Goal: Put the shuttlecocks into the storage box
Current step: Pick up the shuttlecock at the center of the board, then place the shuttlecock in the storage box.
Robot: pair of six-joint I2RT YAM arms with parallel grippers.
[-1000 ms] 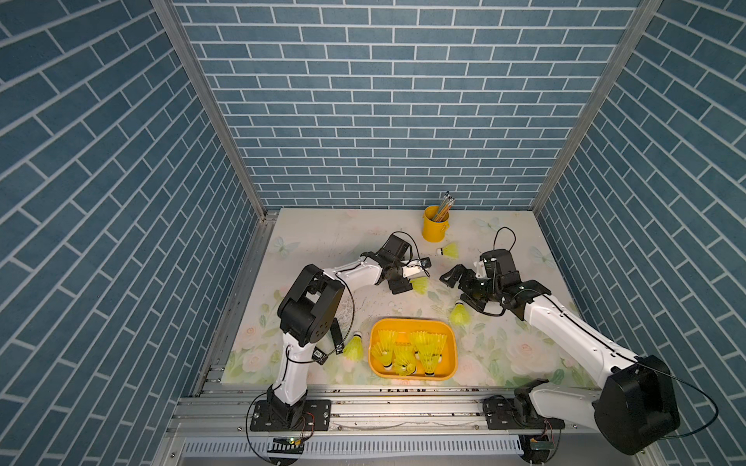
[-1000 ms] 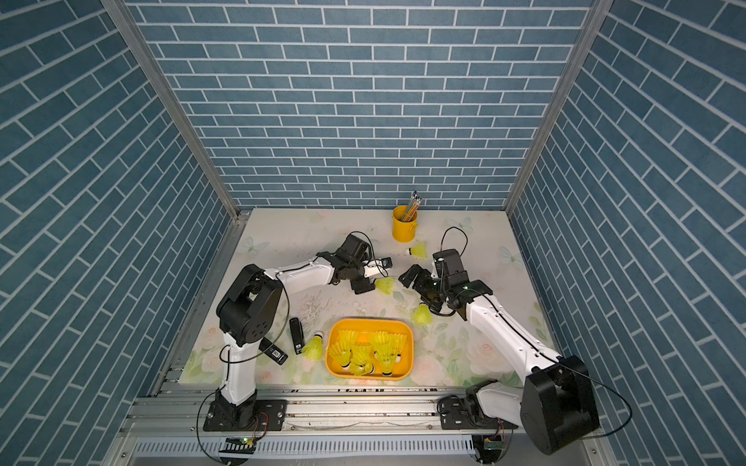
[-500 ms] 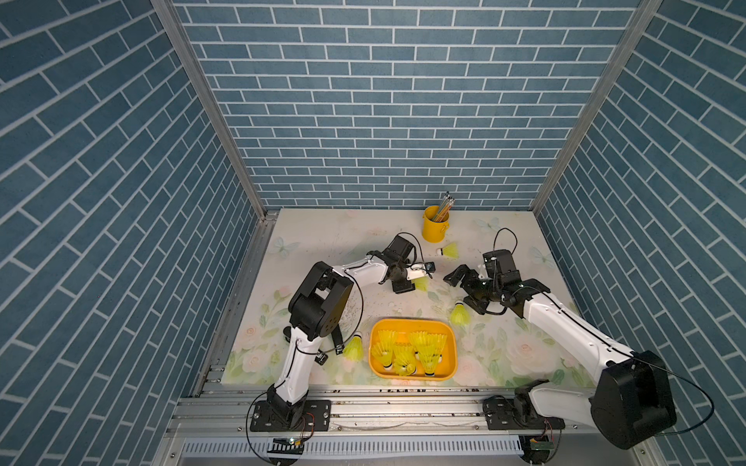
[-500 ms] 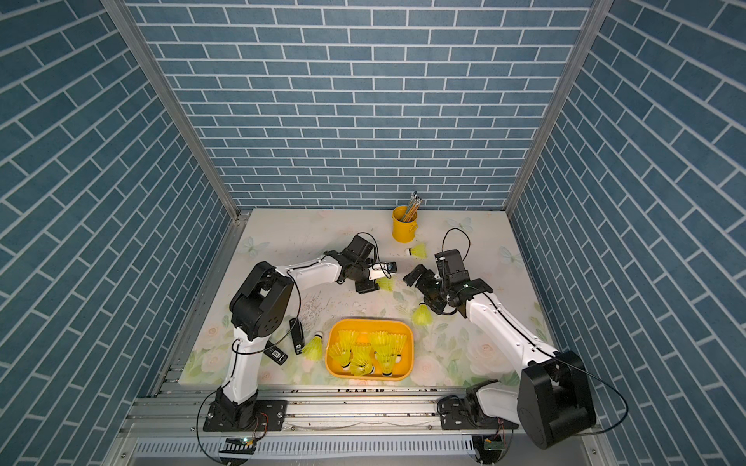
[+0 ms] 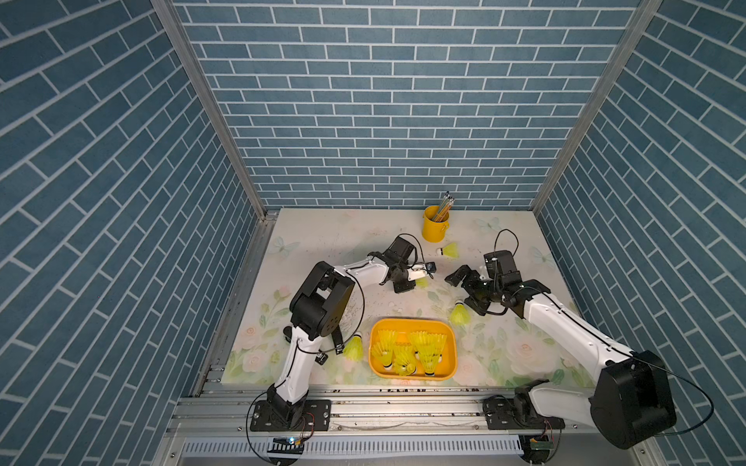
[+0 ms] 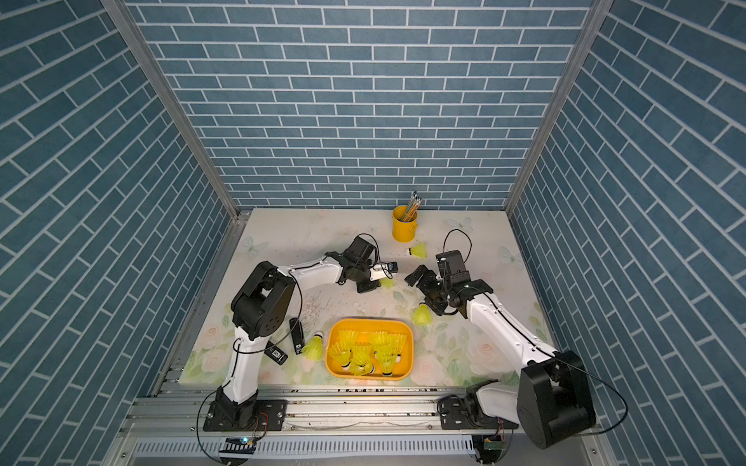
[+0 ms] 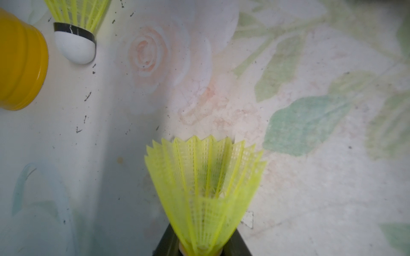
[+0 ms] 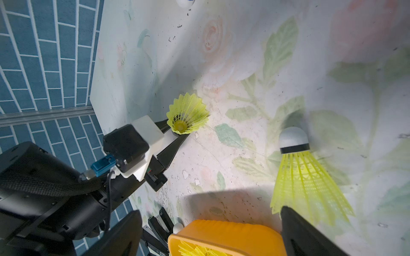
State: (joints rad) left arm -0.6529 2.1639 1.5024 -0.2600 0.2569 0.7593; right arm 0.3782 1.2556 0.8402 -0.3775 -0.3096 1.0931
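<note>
Left claw [image 8: 177, 131] clamped on the base of a neon yellow-green plastic shuttlecock [image 8: 188, 113], I am preparing a vertical lift toward the shallow orange plastic storage box [image 5: 411, 321]; right claw [image 5: 464, 292] is standing apart.

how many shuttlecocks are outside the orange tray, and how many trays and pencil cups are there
shallow orange-yellow plastic tray: 1
yellow cylindrical pencil cup: 1
neon yellow-green plastic shuttlecocks outside the tray: 4, one held in the left gripper, one beside the open right gripper, one near the cup, one beside the tray's short side
total: 6
</note>
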